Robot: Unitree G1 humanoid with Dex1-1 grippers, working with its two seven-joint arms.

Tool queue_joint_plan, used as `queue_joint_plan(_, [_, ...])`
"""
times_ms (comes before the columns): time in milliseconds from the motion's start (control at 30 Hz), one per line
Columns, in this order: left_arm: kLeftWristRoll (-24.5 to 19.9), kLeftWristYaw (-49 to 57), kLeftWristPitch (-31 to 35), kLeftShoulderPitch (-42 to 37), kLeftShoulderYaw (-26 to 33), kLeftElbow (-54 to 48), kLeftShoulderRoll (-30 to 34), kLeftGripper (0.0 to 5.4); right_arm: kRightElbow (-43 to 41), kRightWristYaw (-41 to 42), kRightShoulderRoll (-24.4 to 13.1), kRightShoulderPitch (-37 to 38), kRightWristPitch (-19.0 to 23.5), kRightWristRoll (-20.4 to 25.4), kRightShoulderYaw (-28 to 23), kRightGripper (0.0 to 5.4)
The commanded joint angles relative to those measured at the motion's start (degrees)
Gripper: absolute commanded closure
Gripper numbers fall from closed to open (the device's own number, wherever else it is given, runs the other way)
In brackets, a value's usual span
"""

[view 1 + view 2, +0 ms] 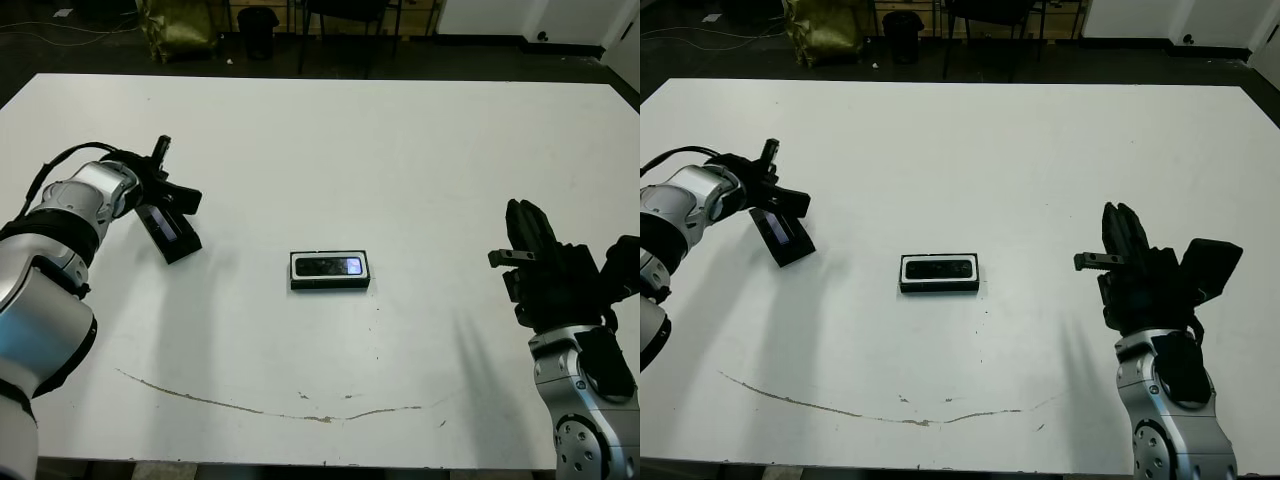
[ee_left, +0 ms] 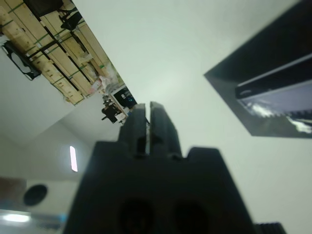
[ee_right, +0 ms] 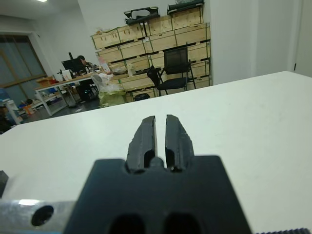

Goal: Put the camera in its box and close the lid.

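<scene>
The right gripper (image 1: 527, 232) is seen nearest, raised above the table's near right part, its two black fingers pressed together with nothing held. At mid-table the box (image 1: 330, 270) is found, a shallow black tray with a white lining, and the slim black camera (image 1: 333, 266) is laid inside it, a bluish-white patch showing on its glossy face. The lid (image 1: 168, 230), a flat black panel with a greyish window strip, is propped tilted at the left, just beside the left gripper (image 1: 160, 151), whose fingers are closed and empty. Bare white table (image 1: 400, 150) is left around the box, well clear of all edges.
</scene>
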Motion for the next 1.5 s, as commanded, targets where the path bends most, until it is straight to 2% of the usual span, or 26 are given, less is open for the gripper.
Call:
queue_joint_plan(33, [1.6,-0.3,-0.7,0.7,-1.8,1.3,-0.8,5.40,0.2,-0.7,0.4,1.2,1.2,0.9,-0.6,5.39])
queue_joint_plan(67, [1.5,-0.4,-0.6,0.8,-1.8,1.3,-0.9,5.40,-0.6,-1.3,0.3,1.4,2.1,0.9,-0.5,5.39])
queue_joint_plan(300, [1.2,-4.8,0.2,0.1,-2.3,2.8,-2.5,5.40,-1.1,-1.6,-0.2,1.7,1.5,-0.4,-0.1,5.39])
queue_joint_plan(600, [1.7,-7.4,0.1,-0.2,-3.3,3.5,-3.4,5.40,-0.6,-0.6,0.1,2.0,1.1,1.5,-0.7,5.39])
queue_joint_plan(733, [-0.7,-9.2,0.2,0.1,-1.2,3.8,-3.8,5.40,1.1,0.8,-0.3,2.4,-1.6,0.3,-0.6,5.39])
queue_joint_plan(900, [-2.3,-12.0,0.3,-0.2,0.2,3.4,-4.2,5.40,1.5,1.2,0.6,2.6,-1.1,2.9,-1.5,5.39])
queue_joint_plan(1033, [-4.5,-16.7,0.7,-0.9,1.9,2.6,-4.4,5.40,0.1,-0.1,0.1,2.9,-0.1,2.2,-0.9,5.39])
queue_joint_plan(1133, [-5.2,-19.4,1.1,-1.0,2.4,2.1,-4.5,5.40,1.2,1.1,-0.1,3.0,-2.1,1.7,-0.7,5.39])
queue_joint_plan(1333, [-6.7,-20.5,-0.6,-0.6,3.4,0.7,-3.4,5.40,1.8,1.8,0.1,3.1,-2.5,2.9,-1.0,5.39])
queue_joint_plan(1400, [-7.5,-21.0,-0.5,-0.6,4.2,0.4,-3.4,5.40,1.4,1.3,0.4,3.1,-1.3,3.9,-1.5,5.39])
queue_joint_plan(1500, [-8.2,-21.4,-0.6,-0.6,4.7,-0.2,-3.4,5.40,0.2,-0.3,-0.3,3.3,-0.8,1.7,-0.7,5.39])
